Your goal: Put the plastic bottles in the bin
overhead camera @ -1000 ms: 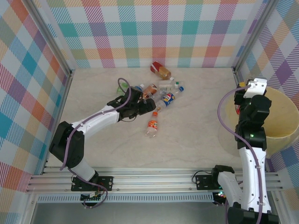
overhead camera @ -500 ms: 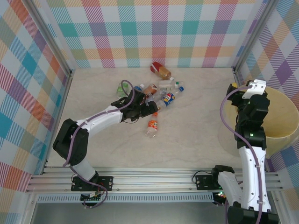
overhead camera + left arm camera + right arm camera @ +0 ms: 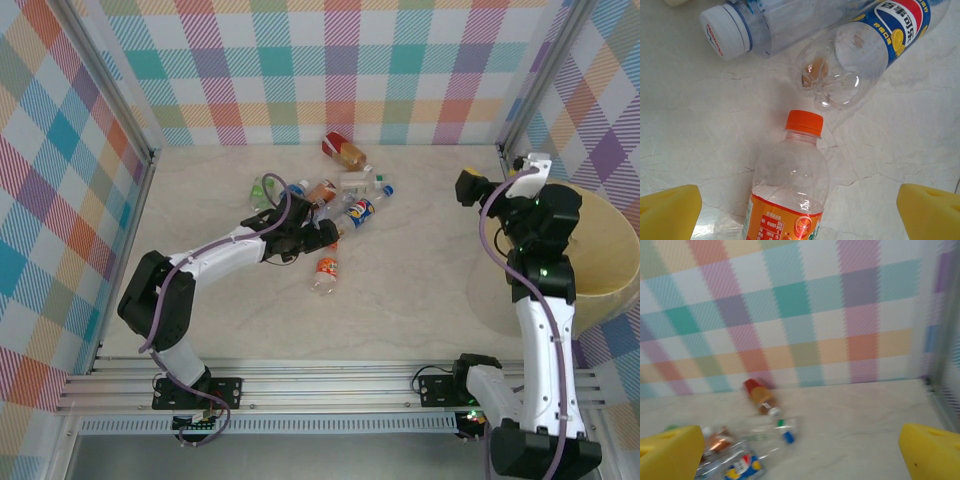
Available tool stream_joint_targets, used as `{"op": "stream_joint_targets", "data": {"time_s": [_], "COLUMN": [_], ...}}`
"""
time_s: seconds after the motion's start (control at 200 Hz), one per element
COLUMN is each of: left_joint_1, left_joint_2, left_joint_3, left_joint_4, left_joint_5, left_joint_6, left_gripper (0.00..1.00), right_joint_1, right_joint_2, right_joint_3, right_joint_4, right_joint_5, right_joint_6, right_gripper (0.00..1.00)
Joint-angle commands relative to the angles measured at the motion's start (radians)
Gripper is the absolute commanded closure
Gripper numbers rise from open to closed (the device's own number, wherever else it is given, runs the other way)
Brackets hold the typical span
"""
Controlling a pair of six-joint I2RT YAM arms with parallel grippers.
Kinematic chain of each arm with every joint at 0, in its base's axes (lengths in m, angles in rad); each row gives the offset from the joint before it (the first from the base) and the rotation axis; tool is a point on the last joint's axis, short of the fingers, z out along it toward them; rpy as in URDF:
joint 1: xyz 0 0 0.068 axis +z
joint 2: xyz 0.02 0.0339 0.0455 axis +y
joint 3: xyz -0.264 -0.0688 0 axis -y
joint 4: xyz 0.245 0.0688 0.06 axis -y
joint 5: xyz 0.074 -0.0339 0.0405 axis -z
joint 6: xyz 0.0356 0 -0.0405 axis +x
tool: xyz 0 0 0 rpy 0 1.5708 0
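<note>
the left gripper (image 3: 322, 238) reaches over the middle of the table (image 3: 420, 290), jaws spread wide; in the left wrist view its yellow pads (image 3: 667, 210) sit at the two lower corners, well apart; an orange bottle (image 3: 790, 185) lies on its side between them, touching neither, its orange cap pointing away from the gripper; just beyond the cap lies the clear base of a blue-label bottle (image 3: 875, 45), and a white-capped bottle (image 3: 740, 27) lies beside that one, up and to the left.

from above, the bottles (image 3: 322, 190) lie in a loose cluster at the far middle of the table; the brown bottle (image 3: 345, 152), with a red label, is farthest back, near the plaid wall (image 3: 330, 70); the orange one is nearest the arms, just past the left gripper's tips.

the bin (image 3: 600, 270) stands at the right edge of the table, well apart from the cluster; the right arm rises in front of it; the right gripper (image 3: 468, 187) hangs above the table just left of the bin's rim, facing the bottles; its pads (image 3: 670, 452) stand wide apart with nothing between them; that view is blurred, yet the brown bottle and a few others show far off by the wall.
</note>
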Motion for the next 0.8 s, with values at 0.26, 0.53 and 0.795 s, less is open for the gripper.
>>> {"op": "stream_joint_targets", "data": {"time_s": [0.26,0.53,0.795], "left_joint_1": [-0.143,-0.175,-0.176], "left_joint_2": [0.067,0.228,0.344], "left_joint_3": [0.068,0.25,0.408], "left_joint_4": [-0.199,-0.348,-0.459], "left_joint_5": [-0.176,-0.287,-0.312], "left_joint_6": [0.178,0.213,0.209], "left_gripper": [0.0,0.0,0.07], "right_joint_1": [0.14,0.253,0.304], "right_joint_2": [0.107,0.118,0.087], "right_joint_3": [0.054,0.039,-0.012], "right_joint_4": [0.054,0.048,0.043], "right_joint_5": [-0.228,-0.192,-0.173], "right_joint_6": [0.071,0.102,0.102], "right_gripper": [0.0,0.0,0.0]}}
